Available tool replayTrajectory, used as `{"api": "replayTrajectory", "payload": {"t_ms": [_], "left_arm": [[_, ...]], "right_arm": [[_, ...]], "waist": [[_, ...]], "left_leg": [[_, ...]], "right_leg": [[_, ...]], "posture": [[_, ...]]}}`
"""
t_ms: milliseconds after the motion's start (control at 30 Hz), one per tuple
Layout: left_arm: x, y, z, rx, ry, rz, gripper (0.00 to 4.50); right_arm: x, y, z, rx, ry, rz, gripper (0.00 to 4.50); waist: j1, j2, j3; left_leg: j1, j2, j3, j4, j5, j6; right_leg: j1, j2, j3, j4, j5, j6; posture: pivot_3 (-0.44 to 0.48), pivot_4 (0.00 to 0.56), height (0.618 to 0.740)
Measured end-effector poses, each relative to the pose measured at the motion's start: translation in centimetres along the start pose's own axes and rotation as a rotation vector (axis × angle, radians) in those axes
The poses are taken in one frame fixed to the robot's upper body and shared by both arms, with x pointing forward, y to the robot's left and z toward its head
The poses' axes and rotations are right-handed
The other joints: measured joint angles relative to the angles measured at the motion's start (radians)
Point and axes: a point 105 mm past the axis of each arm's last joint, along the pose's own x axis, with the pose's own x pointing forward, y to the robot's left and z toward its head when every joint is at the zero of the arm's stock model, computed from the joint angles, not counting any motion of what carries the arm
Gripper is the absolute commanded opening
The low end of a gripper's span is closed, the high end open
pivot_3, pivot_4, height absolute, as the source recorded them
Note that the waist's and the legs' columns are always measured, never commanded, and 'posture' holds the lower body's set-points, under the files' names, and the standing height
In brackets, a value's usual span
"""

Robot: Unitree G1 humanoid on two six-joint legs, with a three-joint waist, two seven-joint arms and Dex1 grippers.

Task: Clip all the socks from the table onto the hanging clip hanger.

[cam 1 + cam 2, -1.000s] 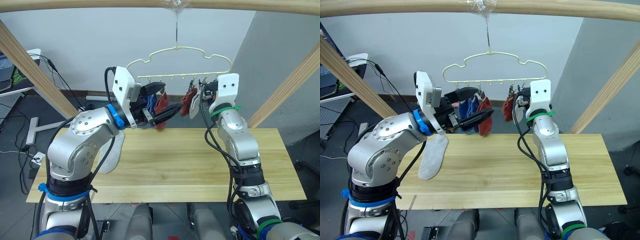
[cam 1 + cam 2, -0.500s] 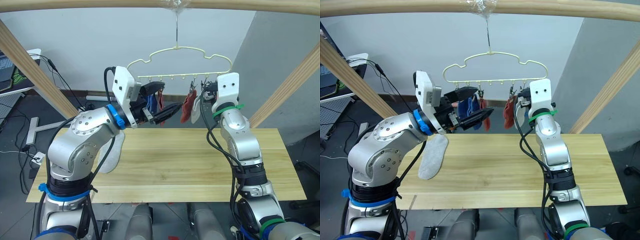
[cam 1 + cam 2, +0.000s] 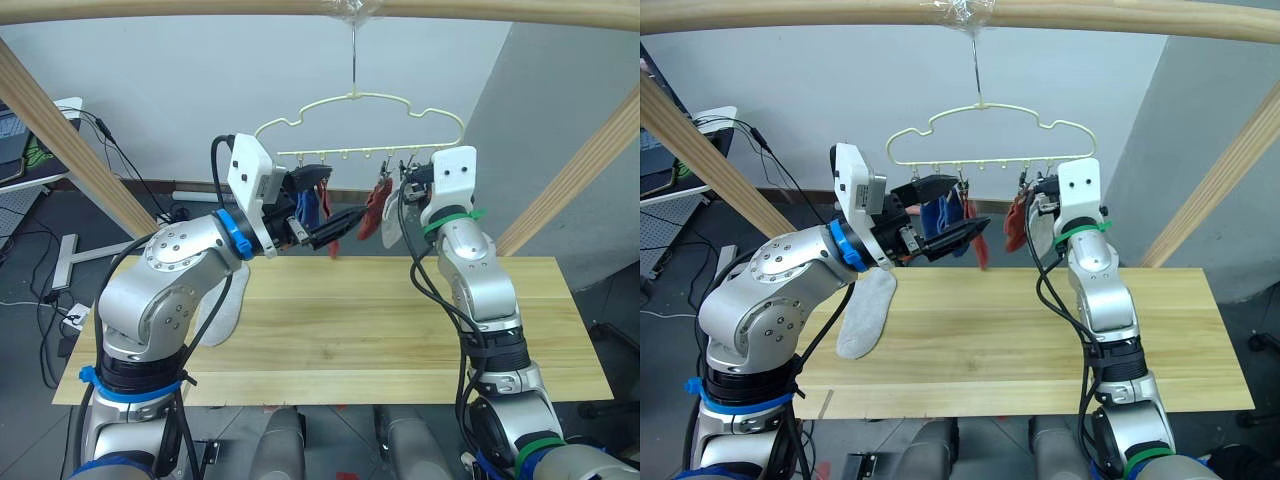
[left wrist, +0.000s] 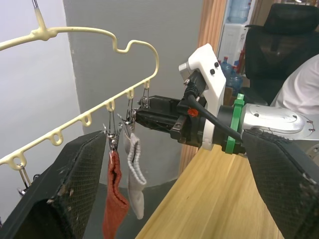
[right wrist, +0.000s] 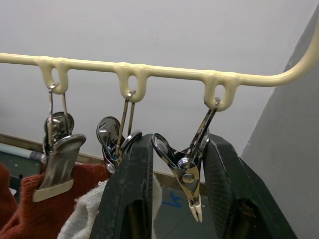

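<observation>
The pale plank tabletop point(image 3: 1040, 330) is carrying one light grey sock point(image 3: 864, 315) near its left edge, partly hidden behind the left arm. Above it, the yellow clip hanger point(image 3: 980, 125) is holding blue, red and grey socks, bunched and hard to count. The left pincer point(image 3: 958, 215) is gaping apart by them. The right pincer point(image 5: 174, 199) is straddling the end clip point(image 5: 187, 167), fingers apart.

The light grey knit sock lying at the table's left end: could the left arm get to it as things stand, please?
Probably yes: the light grey knit sock lies uncovered on the wooden table just below the left hand, which is open with nothing between its fingers.
</observation>
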Motion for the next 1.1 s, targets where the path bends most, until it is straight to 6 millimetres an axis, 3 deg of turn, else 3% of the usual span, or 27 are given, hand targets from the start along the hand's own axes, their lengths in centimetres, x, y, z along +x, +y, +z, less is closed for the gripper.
{"api": "replayTrajectory", "payload": {"t_ms": [667, 867, 1100], "left_arm": [[0.18, 0.09, 0.29, 0.003, -0.011, 0.011, 4.5], [0.18, 0.09, 0.29, 0.003, -0.011, 0.011, 4.5], [0.18, 0.09, 0.28, 0.003, -0.011, 0.011, 4.5]], "right_arm": [[0.0, -0.1, -0.01, 0.006, 0.001, -0.004, 1.44], [0.0, -0.11, -0.02, 0.008, 0.001, -0.003, 0.08], [0.0, -0.1, -0.04, 0.008, 0.002, -0.002, 0.08]], "waist": [[0.0, 0.0, 0.0], [0.0, 0.0, 0.0], [0.0, 0.0, 0.0]], "left_leg": [[0.0, 0.0, 0.0, 0.0, 0.0, 0.0], [0.0, 0.0, 0.0, 0.0, 0.0, 0.0], [0.0, 0.0, 0.0, 0.0, 0.0, 0.0]], "right_leg": [[0.0, 0.0, 0.0, 0.0, 0.0, 0.0], [0.0, 0.0, 0.0, 0.0, 0.0, 0.0], [0.0, 0.0, 0.0, 0.0, 0.0, 0.0]], "posture": [[0.099, 0.256, 0.74], [0.098, 0.258, 0.74], [0.098, 0.258, 0.74]]}}
